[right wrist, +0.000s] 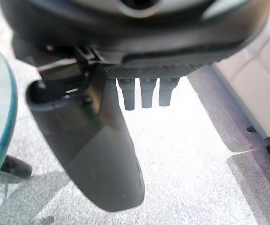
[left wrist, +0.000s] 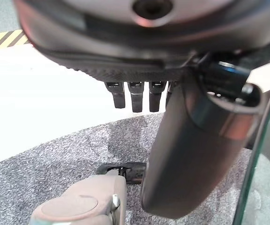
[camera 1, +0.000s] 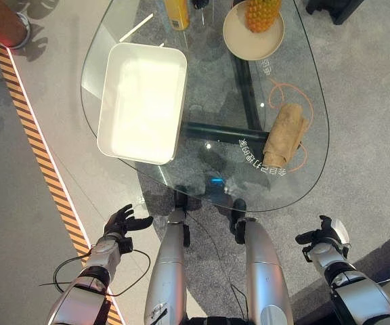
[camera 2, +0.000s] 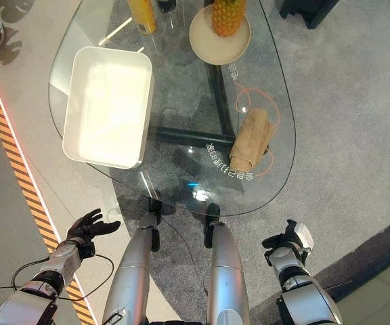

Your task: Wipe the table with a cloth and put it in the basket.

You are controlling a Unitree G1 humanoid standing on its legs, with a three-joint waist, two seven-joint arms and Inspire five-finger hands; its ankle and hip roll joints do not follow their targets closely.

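Hanging beside the glass table [camera 1: 114, 40], both your hands are empty
Left hand [camera 1: 122, 221] and right hand [camera 1: 326, 238] have fingers loosely spread — the tan cloth [camera 1: 284, 134] lies rolled near the table's right edge, well apart from the white basket [camera 1: 143, 101]

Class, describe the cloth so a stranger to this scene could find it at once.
Start at the glass table. On its right side, nearer the robot than the plate holding a pineapple, lies the cloth. It is the one soft tan roll there, unlike the hard white basket on the left.
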